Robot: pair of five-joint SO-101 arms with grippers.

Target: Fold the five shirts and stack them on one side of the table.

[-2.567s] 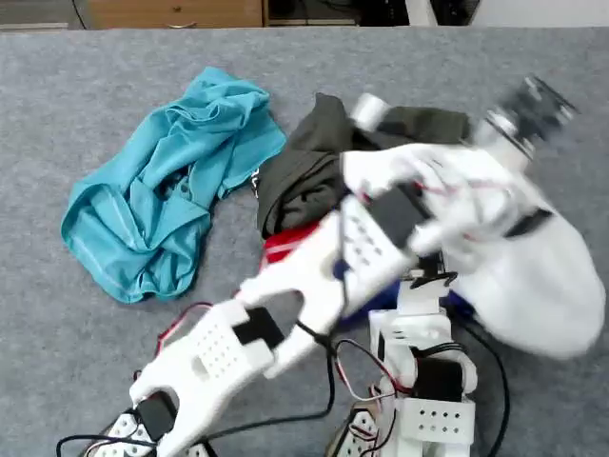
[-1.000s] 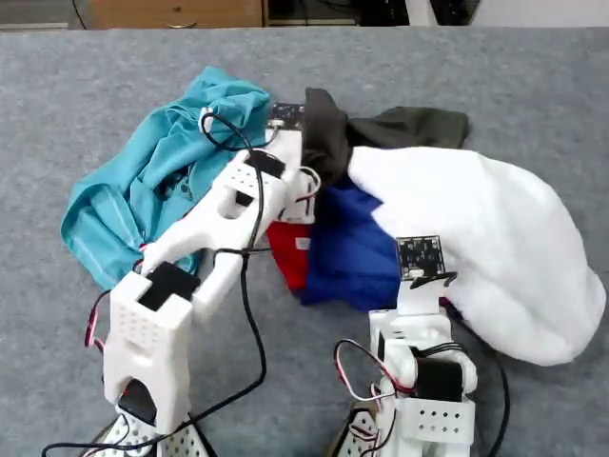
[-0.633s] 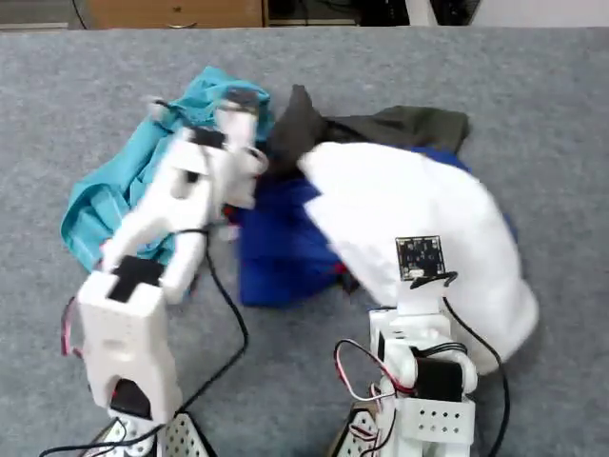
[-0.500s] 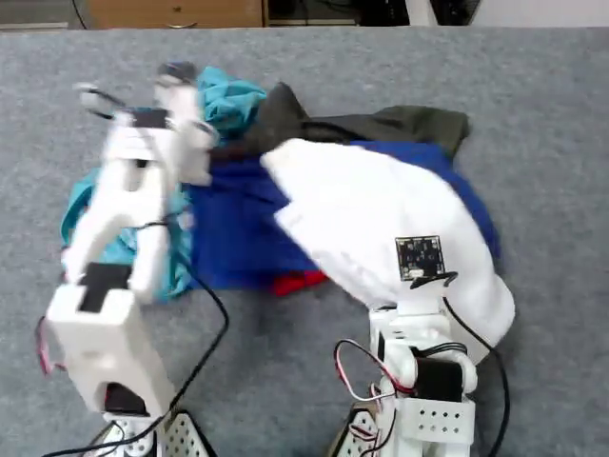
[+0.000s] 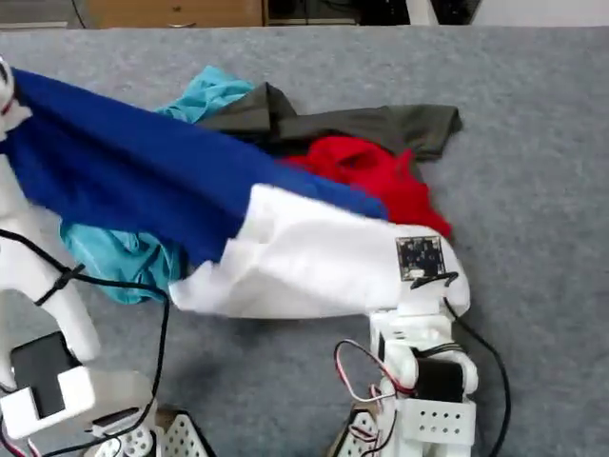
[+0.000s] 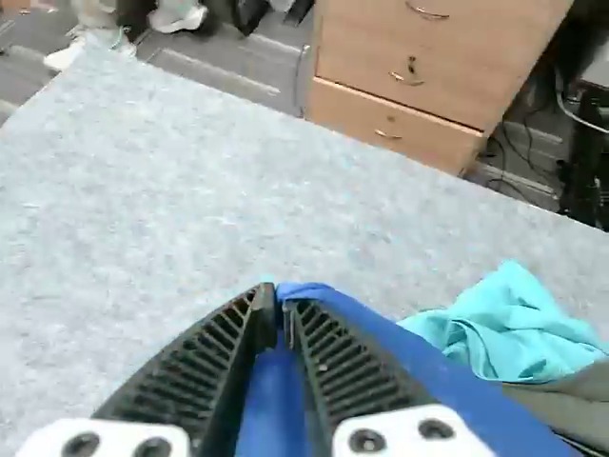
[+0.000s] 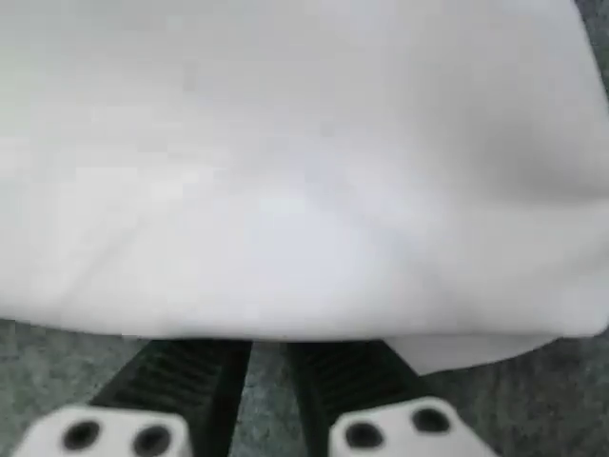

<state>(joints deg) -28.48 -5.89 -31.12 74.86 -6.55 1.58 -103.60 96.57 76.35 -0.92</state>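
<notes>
My left claw (image 6: 283, 312) is pinching an edge of the blue shirt (image 5: 143, 171), held up over the far left part of the grey, felt-like tabletop (image 5: 542, 190). From above I see the blue shirt stretched in a long band from that corner toward the middle, where its other end runs under the white shirt (image 5: 314, 267). The white shirt lies bunched at the near middle, right in front of the right arm (image 5: 419, 371). The right claw (image 7: 269, 357) sits low with white cloth draped across its front, and it is pressed together. The red shirt (image 5: 376, 176) lies crumpled just beyond the white one, touching the dark shirt (image 5: 371, 124), which is spread along the far side. The teal shirt (image 5: 105, 252) shows on both sides of the blue band, partly beneath it. The left arm (image 5: 33, 276) stands at the left edge. Past the tabletop's far edge I see a wooden drawer cabinet (image 6: 428, 57) with metal handles, and beside it a tangle of cables (image 6: 571, 124).
</notes>
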